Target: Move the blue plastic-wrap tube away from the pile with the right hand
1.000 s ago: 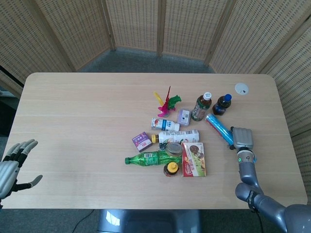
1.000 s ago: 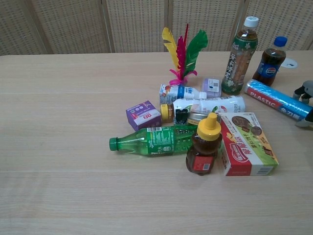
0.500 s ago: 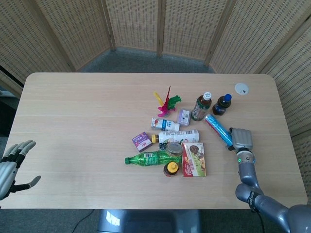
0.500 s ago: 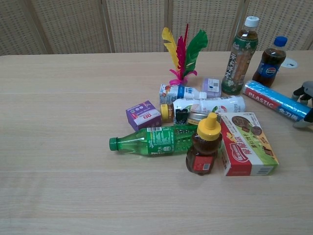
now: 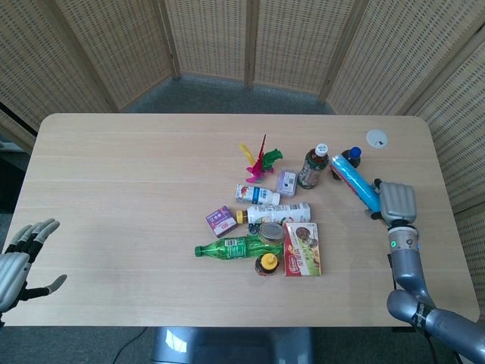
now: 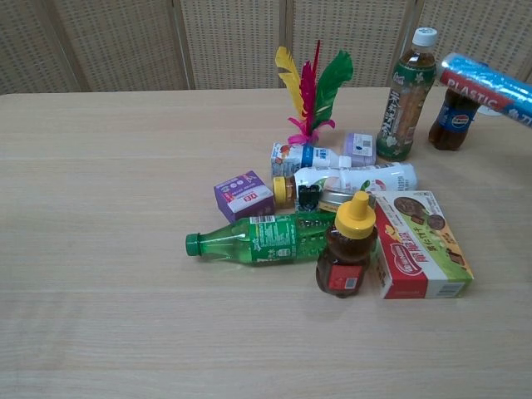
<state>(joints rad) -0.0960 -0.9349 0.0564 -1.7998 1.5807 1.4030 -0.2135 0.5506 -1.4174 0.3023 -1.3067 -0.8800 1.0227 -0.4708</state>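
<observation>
The blue plastic-wrap tube (image 5: 355, 179) hangs in the air, lifted off the table, slanting from upper left to lower right. My right hand (image 5: 396, 203) grips its lower right end. In the chest view the tube (image 6: 486, 83) crosses in front of the dark cola bottle (image 6: 453, 123) at the top right, and the right hand is out of that frame. My left hand (image 5: 21, 254) hovers by the table's front left corner, fingers spread and holding nothing.
The pile holds a green tea bottle (image 5: 314, 166), feather shuttlecock (image 5: 260, 160), white milk bottles (image 5: 282, 213), purple box (image 5: 220, 221), green bottle (image 5: 237, 247), honey bottle (image 5: 266, 264) and red snack box (image 5: 302, 248). A white disc (image 5: 377, 138) lies far right.
My right hand has raised the tube off the table and carried it up and to the right; in the chest view it rose from table level to the top right corner.
</observation>
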